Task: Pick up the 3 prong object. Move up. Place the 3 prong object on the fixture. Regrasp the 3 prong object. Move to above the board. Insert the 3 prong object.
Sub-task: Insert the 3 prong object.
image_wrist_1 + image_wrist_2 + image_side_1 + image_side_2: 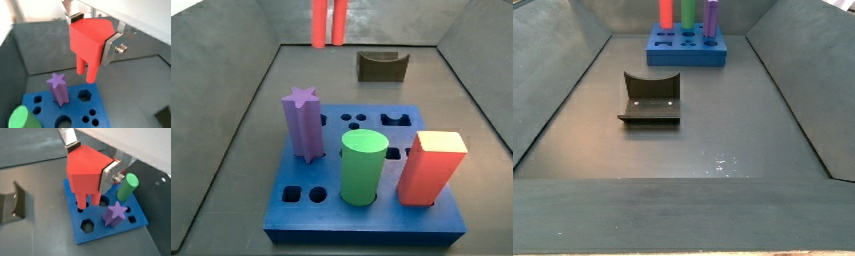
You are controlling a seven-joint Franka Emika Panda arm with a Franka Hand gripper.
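Observation:
My gripper [93,34] is shut on the 3 prong object [87,42], a red piece with rod-like prongs pointing down. It hangs above the blue board [75,111], apart from it. It shows the same way in a wrist view [83,173], with the gripper [91,162] over the board's [75,218] holes. In a side view only the prongs [327,22] show, high above the floor beyond the board [372,222]. The fixture [381,65] stands empty behind the board; it also shows in a side view [649,98].
The board carries a purple star peg [301,122], a green cylinder [362,165] and a red-orange block [433,168]. Grey bin walls close in the floor on all sides. The board [684,58] sits at one end of the bin.

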